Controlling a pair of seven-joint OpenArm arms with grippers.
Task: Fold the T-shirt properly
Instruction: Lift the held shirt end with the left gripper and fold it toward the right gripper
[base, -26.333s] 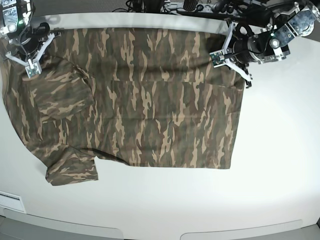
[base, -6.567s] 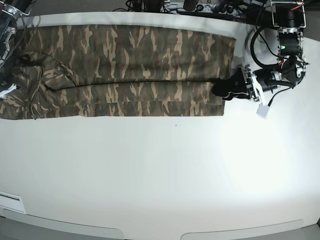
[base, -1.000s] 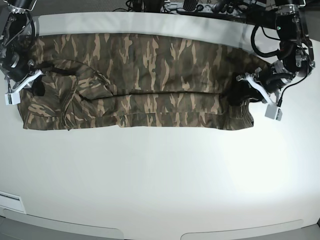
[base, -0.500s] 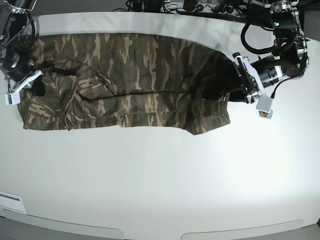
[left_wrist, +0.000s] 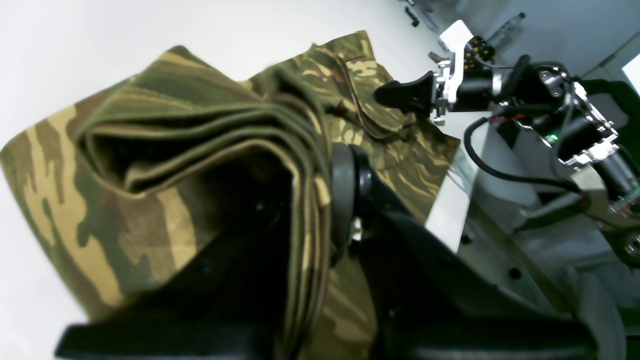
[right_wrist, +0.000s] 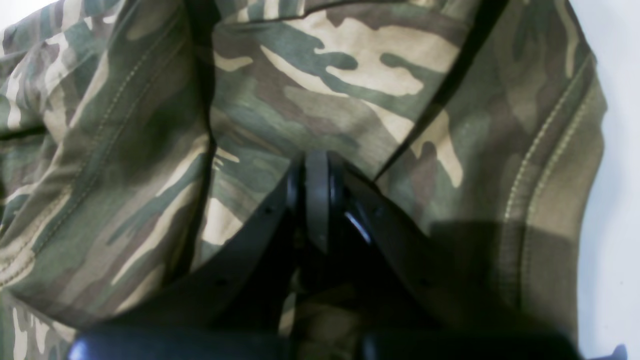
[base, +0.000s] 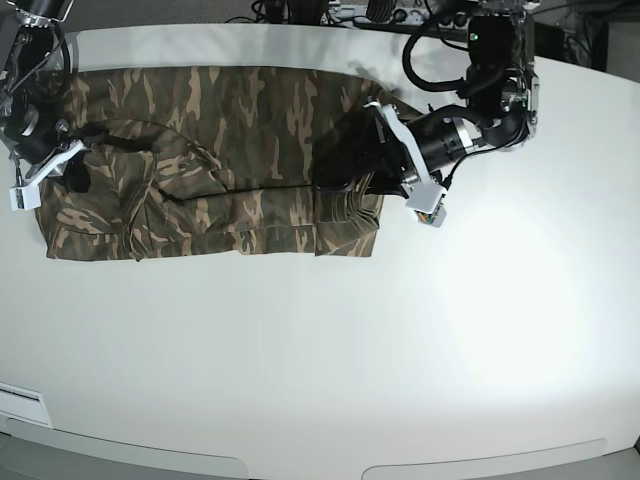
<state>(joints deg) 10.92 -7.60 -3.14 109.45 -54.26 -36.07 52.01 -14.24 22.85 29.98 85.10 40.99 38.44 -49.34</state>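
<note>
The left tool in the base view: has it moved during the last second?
Yes. The left tool, shut on the T-shirt, has moved leftward, away from the table's right edge.

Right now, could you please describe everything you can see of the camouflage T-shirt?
The T-shirt is soft cloth in olive, brown and tan camouflage with stitched hems. It lies on the white table as a long band near the far edge, rumpled at the sleeve end. The left gripper is shut on its other end, carrying stacked layers back over the band. The right gripper is shut above the sleeve end, its fingers holding no cloth.
</note>
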